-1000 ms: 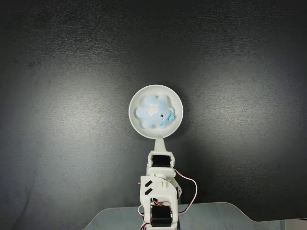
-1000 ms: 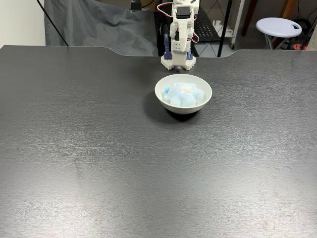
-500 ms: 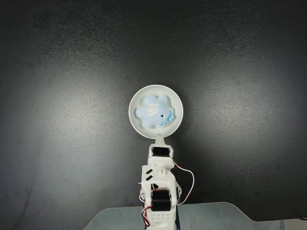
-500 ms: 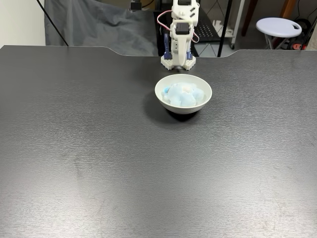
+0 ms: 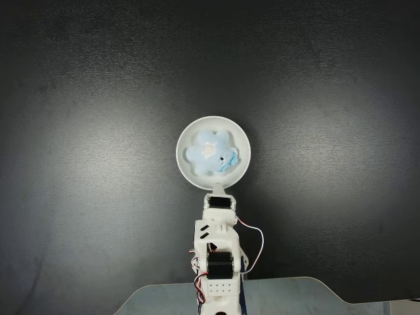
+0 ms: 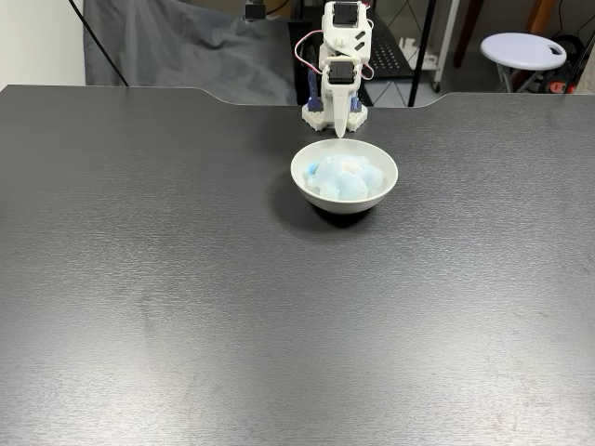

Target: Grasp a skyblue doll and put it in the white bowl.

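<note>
The skyblue doll (image 5: 211,153) (image 6: 346,177) is lying inside the white bowl (image 5: 187,172) (image 6: 312,189), filling most of its well, with its whitish patch facing up and a brighter blue spot showing toward the arm side in the top-down fixed view. The bowl is sitting on the black table (image 5: 92,118) (image 6: 186,297), just in front of the arm's base. The gripper (image 5: 217,192) (image 6: 340,130) is pointing down between base and bowl, its tip standing near the bowl's rim and carrying nothing; the 2 fingers are appearing as 1 narrow taper, so they are probably pressed together, though neither fixed view is resolving a gap. Judged from this layout, the placing is looking complete, and the remaining risk is coming from the arm itself: a fingertip passing this close could be clipping the rim as the arm folds, sliding or tipping the light bowl and spilling the doll. The doll is also riding about level with the rim, so a jolt could be rolling it out. The bowl's near wall is hiding the doll's underside, and the arm's lower links are being cut off at the frame edge.
</note>
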